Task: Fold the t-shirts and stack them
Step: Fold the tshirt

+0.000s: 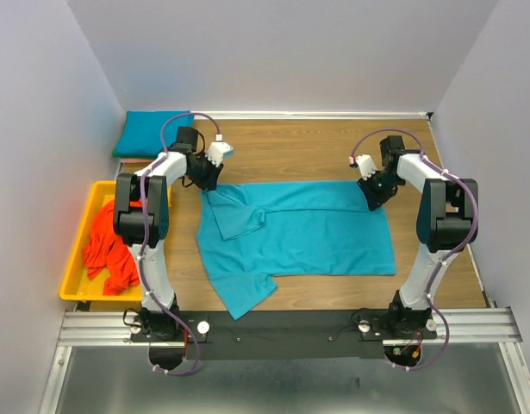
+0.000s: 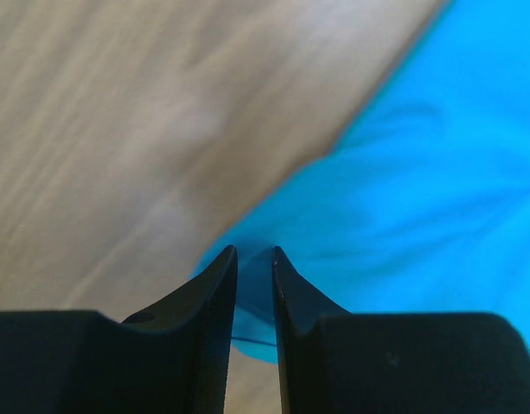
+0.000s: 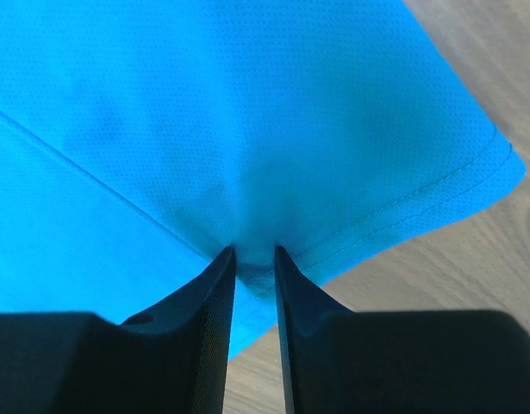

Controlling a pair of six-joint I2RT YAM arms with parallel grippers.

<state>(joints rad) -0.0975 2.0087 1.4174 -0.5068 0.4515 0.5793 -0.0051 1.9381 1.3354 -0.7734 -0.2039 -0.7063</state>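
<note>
Left gripper and right gripper are each clamped on a far corner of the spread teal-blue cloth t-shirt; left of it, 1 crumpled orange-red t-shirt is held in a yellow plastic tray.

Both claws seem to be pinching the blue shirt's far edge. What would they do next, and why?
Probably lift together and carry that edge toward the near side, folding the teal t-shirt in half. The left gripper and right gripper each have their fingers closed on cloth at its far corners, and it lies mostly flat.
</note>
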